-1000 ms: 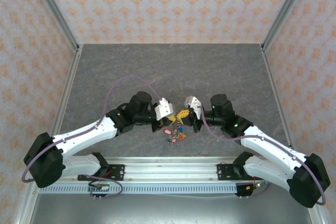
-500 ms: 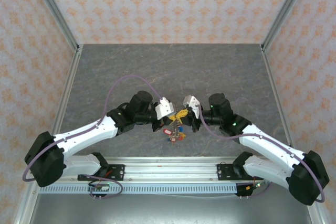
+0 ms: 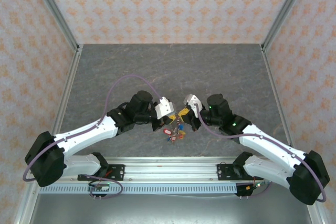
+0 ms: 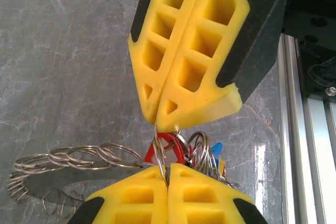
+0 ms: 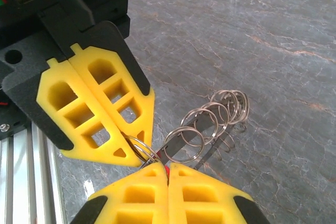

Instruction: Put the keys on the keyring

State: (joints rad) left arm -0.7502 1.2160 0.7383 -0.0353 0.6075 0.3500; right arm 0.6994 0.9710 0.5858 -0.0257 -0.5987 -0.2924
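Observation:
The keyring (image 4: pixel 160 148) shows as a thin double-wire metal ring stretched between both grippers. My left gripper (image 4: pixel 168 167) is shut on its lower part. My right gripper (image 4: pixel 157 123) is shut on its upper part, tip to tip with the left. A red tag (image 4: pixel 169 145), a blue tag (image 4: pixel 216 149) and more small rings hang behind it. I cannot tell the two loose keys apart from this bundle (image 3: pixel 176 129). In the right wrist view my right gripper (image 5: pixel 168 170) pinches the ring (image 5: pixel 140 148) next to the left gripper (image 5: pixel 135 153). From above, left gripper (image 3: pixel 167 120) and right gripper (image 3: pixel 184 116) meet mid-table.
A flat metal strip carrying several split rings (image 4: pixel 79 156) trails from the bundle just above the grey stone-patterned table (image 3: pixel 173 72); it also shows in the right wrist view (image 5: pixel 210 116). An aluminium rail (image 3: pixel 173 169) runs along the near edge. Patterned walls enclose the table.
The right arm has shifted slightly, turning its gripper a little. The hanging bundle of tags has barely shifted. Both grippers stay shut.

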